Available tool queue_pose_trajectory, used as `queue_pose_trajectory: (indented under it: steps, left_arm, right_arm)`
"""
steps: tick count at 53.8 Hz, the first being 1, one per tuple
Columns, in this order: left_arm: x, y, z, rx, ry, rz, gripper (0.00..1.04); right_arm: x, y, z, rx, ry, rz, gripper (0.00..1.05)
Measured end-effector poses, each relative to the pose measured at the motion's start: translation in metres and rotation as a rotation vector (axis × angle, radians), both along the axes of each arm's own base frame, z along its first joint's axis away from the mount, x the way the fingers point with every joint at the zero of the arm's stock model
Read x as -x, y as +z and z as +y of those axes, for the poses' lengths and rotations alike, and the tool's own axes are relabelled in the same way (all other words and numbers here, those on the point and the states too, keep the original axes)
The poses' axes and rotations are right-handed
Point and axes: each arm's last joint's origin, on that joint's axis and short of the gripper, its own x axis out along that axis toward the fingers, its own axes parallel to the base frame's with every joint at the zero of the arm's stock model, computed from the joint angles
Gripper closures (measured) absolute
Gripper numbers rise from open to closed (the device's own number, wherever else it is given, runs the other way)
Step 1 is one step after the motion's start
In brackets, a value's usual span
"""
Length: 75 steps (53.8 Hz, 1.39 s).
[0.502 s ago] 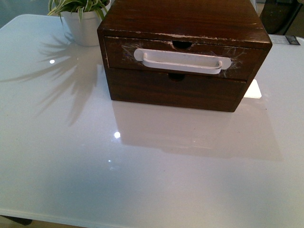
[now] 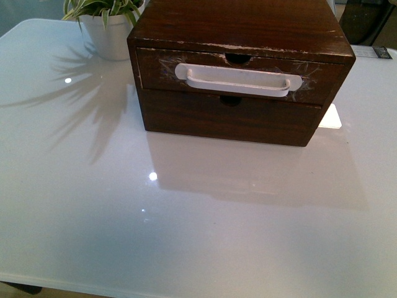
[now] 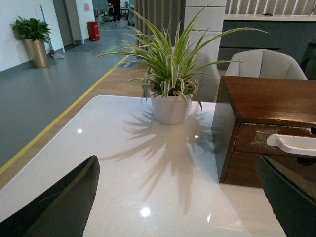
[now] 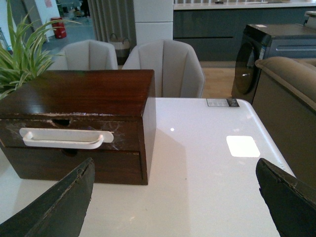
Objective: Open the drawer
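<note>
A dark-brown wooden chest (image 2: pixel 242 25) stands at the back middle of the white table. Its upper drawer (image 2: pixel 155 71) is pushed in, with whitish scuffs, a half-round notch and a long white bar handle (image 2: pixel 239 79). The drawer (image 4: pixel 123 132) and its handle (image 4: pixel 61 138) show in the right wrist view, and the handle's end (image 3: pixel 291 144) in the left wrist view. My left gripper (image 3: pixel 180 200) is open over bare table, left of the chest. Open too is my right gripper (image 4: pixel 175 197), high over the table in front of the chest's right corner. Neither arm shows in the front view.
A plain handle-less lower drawer front (image 2: pixel 229 117) sits under the drawer. A potted spider plant in a white pot (image 2: pixel 111 31) stands left of the chest at the table's back. Grey chairs (image 4: pixel 165 66) are behind the table. A label card (image 4: pixel 222 102) lies at the far right.
</note>
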Motion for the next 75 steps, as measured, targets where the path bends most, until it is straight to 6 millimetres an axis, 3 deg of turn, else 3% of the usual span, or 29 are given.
queue_pose_trajectory:
  steps: [14, 17, 19, 24, 28, 36, 44, 50, 62, 75]
  left_arm:
    - [0.0, 0.0, 0.0, 0.0, 0.0, 0.0, 0.08]
    - [0.0, -0.001, 0.0, -0.005, -0.014, 0.01, 0.08]
    - [0.0, -0.001, 0.0, -0.027, -0.14, 0.134, 0.08]
    - [-0.005, -0.003, -0.005, -0.014, -0.39, 0.348, 0.08]
    - [-0.011, -0.007, -0.011, -0.025, -0.5, 0.392, 0.08]
    - [-0.027, -0.005, -0.022, -0.101, -0.562, 0.367, 0.08]
    - [-0.066, 0.0, -0.046, -0.214, -0.635, 0.288, 0.08]
    - [-0.105, -0.003, -0.077, -0.324, -0.769, 0.227, 0.08]
    - [-0.142, -0.027, -0.109, -0.467, -0.912, 0.226, 0.08]
    - [-0.177, -0.048, -0.126, -0.605, -0.976, 0.205, 0.08]
  right_arm:
    - [0.0, 0.0, 0.0, 0.0, 0.0, 0.0, 0.09]
    - [-0.002, -0.001, 0.001, -0.052, -0.071, 0.244, 0.09]
    - [-0.008, -0.002, 0.001, -0.042, -0.071, 0.362, 0.09]
    - [-0.018, -0.003, 0.001, -0.011, -0.034, 0.412, 0.09]
    - [-0.028, 0.0, -0.001, 0.053, -0.013, 0.406, 0.09]
    - [-0.045, 0.002, -0.006, 0.183, 0.033, 0.384, 0.09]
    - [-0.078, 0.004, -0.011, 0.396, 0.15, 0.364, 0.09]
    - [-0.104, -0.004, -0.006, 0.589, 0.285, 0.357, 0.09]
    - [-0.143, -0.018, 0.007, 0.804, 0.484, 0.37, 0.09]
    - [-0.178, -0.03, 0.02, 0.924, 0.614, 0.376, 0.09]
